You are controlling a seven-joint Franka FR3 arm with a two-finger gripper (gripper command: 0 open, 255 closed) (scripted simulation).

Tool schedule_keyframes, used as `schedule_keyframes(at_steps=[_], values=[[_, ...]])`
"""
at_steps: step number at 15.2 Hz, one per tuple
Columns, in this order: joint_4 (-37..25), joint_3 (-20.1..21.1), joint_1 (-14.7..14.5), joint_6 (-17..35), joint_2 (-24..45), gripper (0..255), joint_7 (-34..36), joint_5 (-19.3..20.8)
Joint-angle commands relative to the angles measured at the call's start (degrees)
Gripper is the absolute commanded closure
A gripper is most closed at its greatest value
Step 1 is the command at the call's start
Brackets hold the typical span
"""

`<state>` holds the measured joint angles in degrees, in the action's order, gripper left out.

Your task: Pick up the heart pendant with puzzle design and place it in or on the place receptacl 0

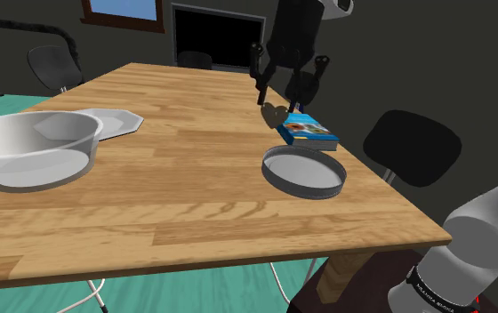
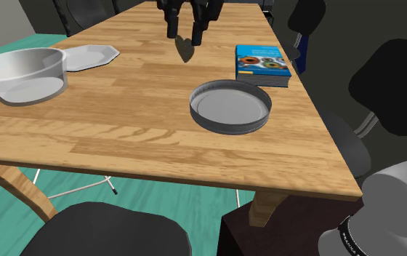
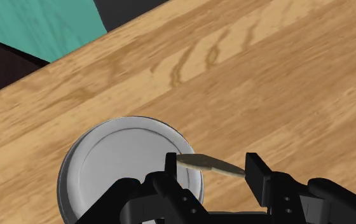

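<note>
The heart pendant (image 3: pixel 210 165) appears edge-on as a thin beige sliver clasped between my two black fingers. My gripper (image 3: pixel 212 168) is shut on it and hangs above the wooden table (image 1: pixel 194 191), over its near side. In the shoulder view the gripper (image 1: pixel 277 96) appears just above a blue book (image 1: pixel 308 132). A round grey dish with a low rim (image 1: pixel 293 188) sits on the table in front of the book, toward the near edge (image 2: pixel 227 126). Seen from the wrist, the dish (image 3: pixel 116 167) lies below the gripper and off to one side.
A large pale bowl (image 1: pixel 34 147) and a white angular plate (image 1: pixel 114 121) stand at the shoulder view's left. The blue book (image 2: pixel 262 64) lies near the table's edge at the second exterior view's right. Black chairs (image 1: pixel 413 145) ring the table.
</note>
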<state>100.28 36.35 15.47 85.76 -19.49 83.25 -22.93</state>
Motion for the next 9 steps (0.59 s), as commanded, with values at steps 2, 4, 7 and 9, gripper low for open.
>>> schedule_keyframes(at_steps=[2,4,7,9], values=[[4.21,-5.14,-0.15,-2.74,-5.77,255,-4.99,-1.74],[6.43,-8.21,-0.22,-4.43,-8.70,255,-7.85,-1.91],[8.73,-11.77,-0.24,-6.45,-11.80,255,-11.14,-1.58],[10.80,-11.65,-0.38,-5.09,-12.48,255,-11.60,-1.78]])
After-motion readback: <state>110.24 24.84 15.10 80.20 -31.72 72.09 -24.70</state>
